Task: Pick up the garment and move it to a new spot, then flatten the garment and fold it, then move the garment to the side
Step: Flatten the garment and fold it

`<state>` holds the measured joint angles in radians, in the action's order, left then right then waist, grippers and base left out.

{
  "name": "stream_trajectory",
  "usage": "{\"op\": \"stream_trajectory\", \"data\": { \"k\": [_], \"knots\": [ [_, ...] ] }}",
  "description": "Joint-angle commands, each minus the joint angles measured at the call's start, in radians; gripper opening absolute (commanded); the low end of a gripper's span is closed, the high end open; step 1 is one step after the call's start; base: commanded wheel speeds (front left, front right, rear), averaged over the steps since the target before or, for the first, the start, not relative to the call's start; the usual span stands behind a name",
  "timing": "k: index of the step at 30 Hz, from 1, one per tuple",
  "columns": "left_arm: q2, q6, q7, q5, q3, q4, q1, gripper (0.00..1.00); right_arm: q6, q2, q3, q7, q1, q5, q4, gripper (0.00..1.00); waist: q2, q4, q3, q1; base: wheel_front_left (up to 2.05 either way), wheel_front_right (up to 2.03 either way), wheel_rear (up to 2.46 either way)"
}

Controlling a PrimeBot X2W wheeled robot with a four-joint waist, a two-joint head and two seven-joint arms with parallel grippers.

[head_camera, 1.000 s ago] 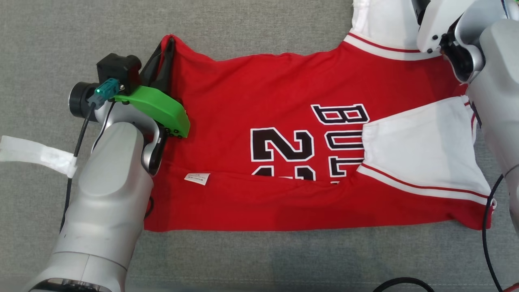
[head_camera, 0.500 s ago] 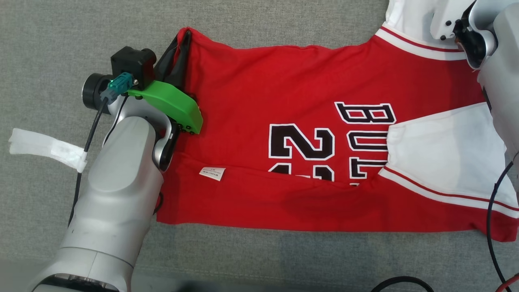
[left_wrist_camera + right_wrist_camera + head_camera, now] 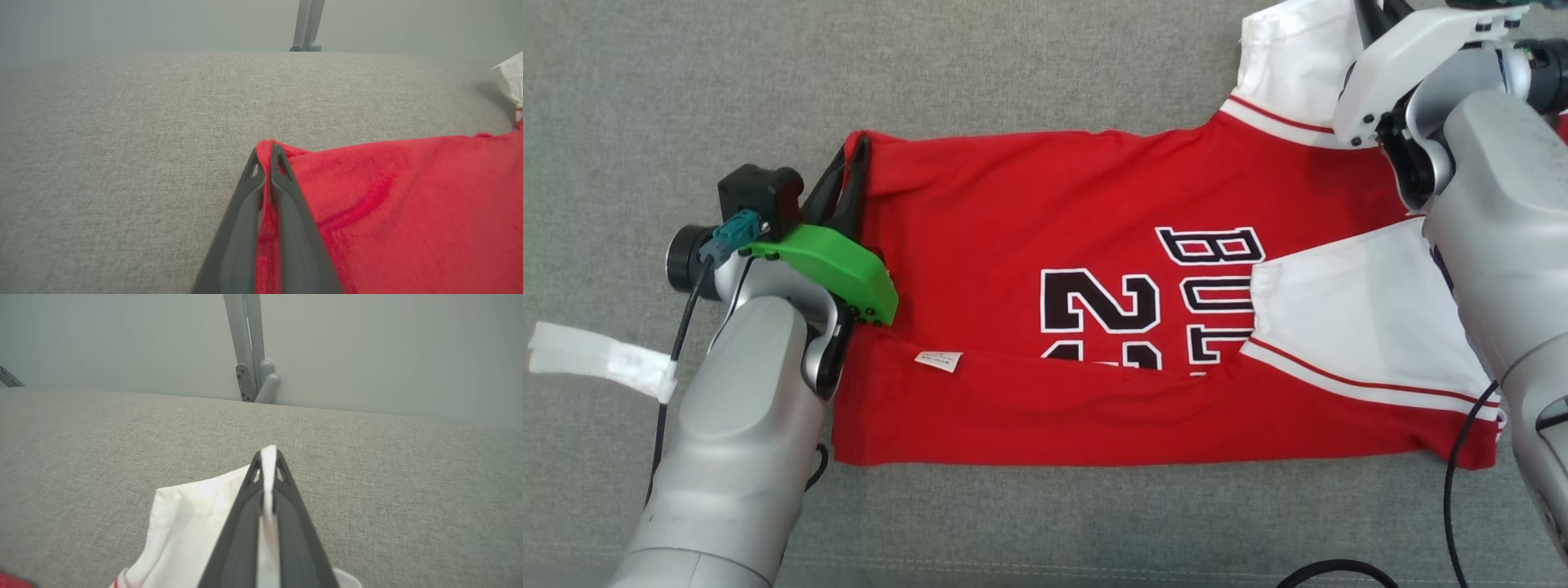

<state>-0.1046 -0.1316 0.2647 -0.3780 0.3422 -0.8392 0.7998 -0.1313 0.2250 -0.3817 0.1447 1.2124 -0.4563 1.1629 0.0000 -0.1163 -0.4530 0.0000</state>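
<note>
The garment (image 3: 1045,220) is a red jersey with white sleeves and black lettering, spread sideways on the grey cloth surface, its near edge folded over. My left gripper (image 3: 854,155) is shut on the garment's far left red corner (image 3: 286,157); the left wrist view shows red cloth pinched between the dark fingers (image 3: 286,212), with the left gripper (image 3: 264,153) at the corner's tip. My right gripper (image 3: 267,457) is shut on the white sleeve (image 3: 196,522) at the far right; that sleeve (image 3: 1290,57) lies at the top right of the head view.
Grey cloth surface (image 3: 1029,65) stretches all around the jersey. A white strap (image 3: 596,359) hangs off the left arm's cable. Black cables (image 3: 1339,572) lie at the near right edge. A grey post (image 3: 249,347) stands beyond the surface's far edge against a pale wall.
The right gripper has shut on the white sleeve. The head camera has shifted between frames; the left gripper keeps its hold on the red corner.
</note>
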Motion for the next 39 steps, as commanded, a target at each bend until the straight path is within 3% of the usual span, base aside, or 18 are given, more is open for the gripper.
{"op": "stream_trajectory", "data": {
  "k": [1, 15, 23, 39],
  "knots": [
    [-0.012, 0.002, -0.001, -0.007, -0.007, -0.003, -0.024, 0.0, 0.001, -0.001, -0.006, 0.021, -0.032, -0.025, -0.018, 0.0, 0.0, 0.047, 0.075, 0.0, 0.0, 0.0, 0.0],
    [-0.052, 0.002, -0.001, -0.041, -0.05, 0.006, -0.195, 0.0, 0.001, 0.076, -0.081, 0.11, -0.376, -0.263, -0.274, 0.0, 0.0, 0.143, 0.263, 0.0, 0.0, 0.0, 0.0],
    [-0.056, 0.002, -0.001, -0.049, -0.092, 0.01, -0.304, 0.0, 0.001, 0.077, -0.099, 0.118, -0.564, -0.356, -0.392, 0.0, 0.0, 0.177, 0.325, 0.0, 0.0, 0.0, 0.0],
    [-0.015, 0.002, -0.001, -0.072, -0.165, -0.011, -0.489, 0.0, 0.001, 0.062, -0.061, 0.12, -0.801, -0.423, -0.456, 0.0, 0.0, 0.186, 0.369, 0.0, 0.0, 0.0, 0.0]
  ]
}}
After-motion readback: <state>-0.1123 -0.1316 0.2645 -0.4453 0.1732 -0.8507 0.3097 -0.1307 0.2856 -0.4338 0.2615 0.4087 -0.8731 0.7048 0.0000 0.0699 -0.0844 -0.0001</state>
